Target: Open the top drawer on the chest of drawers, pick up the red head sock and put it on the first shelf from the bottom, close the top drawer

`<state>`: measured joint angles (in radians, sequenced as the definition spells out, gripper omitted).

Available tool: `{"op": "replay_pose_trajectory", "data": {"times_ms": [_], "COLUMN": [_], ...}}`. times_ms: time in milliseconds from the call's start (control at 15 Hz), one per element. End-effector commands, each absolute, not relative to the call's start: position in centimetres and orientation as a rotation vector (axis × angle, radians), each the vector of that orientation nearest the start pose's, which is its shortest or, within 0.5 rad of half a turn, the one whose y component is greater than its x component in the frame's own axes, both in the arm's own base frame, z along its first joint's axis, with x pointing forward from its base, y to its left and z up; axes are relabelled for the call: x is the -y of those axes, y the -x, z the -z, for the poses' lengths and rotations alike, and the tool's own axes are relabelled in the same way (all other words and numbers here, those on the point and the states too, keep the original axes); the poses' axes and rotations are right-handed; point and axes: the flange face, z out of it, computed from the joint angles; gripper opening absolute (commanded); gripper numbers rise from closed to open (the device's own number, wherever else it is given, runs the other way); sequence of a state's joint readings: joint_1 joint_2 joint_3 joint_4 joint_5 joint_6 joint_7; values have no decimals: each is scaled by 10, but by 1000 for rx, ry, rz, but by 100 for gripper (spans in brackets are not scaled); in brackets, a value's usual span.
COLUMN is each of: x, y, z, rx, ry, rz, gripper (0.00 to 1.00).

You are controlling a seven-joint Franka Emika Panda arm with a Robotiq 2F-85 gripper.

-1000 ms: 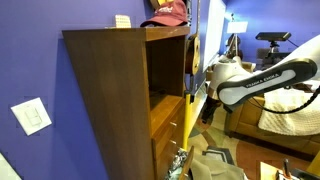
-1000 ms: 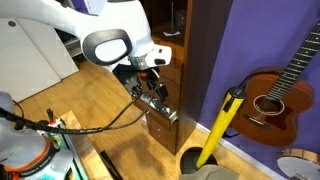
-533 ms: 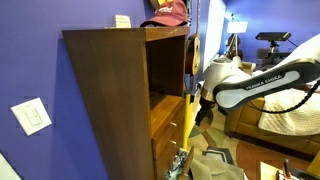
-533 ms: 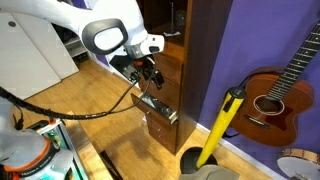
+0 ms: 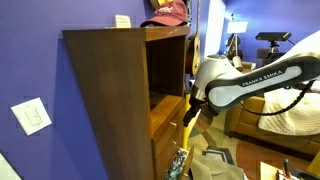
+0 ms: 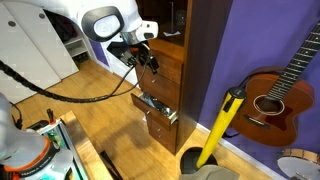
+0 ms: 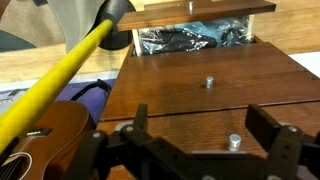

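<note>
One chest of drawers point(image 5: 110, 90), tall and dark brown, stands against a blue-purple wall point(image 5: 30, 50). A white switch plate point(image 5: 32, 116) sits on the wall to its left.

On the chest's top, left to right: a small white card point(image 5: 122, 20), then a pinkish-maroon cap point(image 5: 165, 12).

One white robot arm point(image 5: 255, 82) reaches in from the right of that exterior view toward the honey-brown drawer fronts.

End effector point(image 7: 202, 125): jaws spread wide and holding nothing. In the wrist view its black fingers point(image 7: 135, 125) stand either side of a small metal knob point(image 7: 233, 142). It hangs just before the drawer fronts, and contact cannot be told.

Top drawer point(image 7: 175, 125): the front facing the end effector, pushed in flush. A second knob point(image 7: 209, 82) marks the shut front beyond it.

One lower drawer point(image 6: 158, 108) is pulled out, with crinkled shiny wrapping point(image 7: 195, 38) inside.

To the right of the chest in an exterior view: a yellow pole point(image 6: 222, 125) leaning near the chest's dark side panel, then a brown acoustic guitar point(image 6: 270, 95) against the wall.

The floor point(image 6: 90, 110) is pale wood.
</note>
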<state>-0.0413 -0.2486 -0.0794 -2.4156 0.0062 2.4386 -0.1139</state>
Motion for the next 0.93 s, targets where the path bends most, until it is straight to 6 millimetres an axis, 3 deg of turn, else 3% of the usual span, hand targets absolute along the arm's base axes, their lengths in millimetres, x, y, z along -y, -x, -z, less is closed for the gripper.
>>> {"op": "replay_pose_trajectory", "data": {"times_ms": [0,200,400,533,867], "x": [48,41,39,38,39], "y": [-486,-491,-495,-497,-500], "z": [-429,-426,-421,-419,-414], "rx": [29,46,50,53,70], "ry": [3064,3036,3022,3014,2997], "rz": [482,513,539,550,577], "gripper": [100,99,86,82,46]}}
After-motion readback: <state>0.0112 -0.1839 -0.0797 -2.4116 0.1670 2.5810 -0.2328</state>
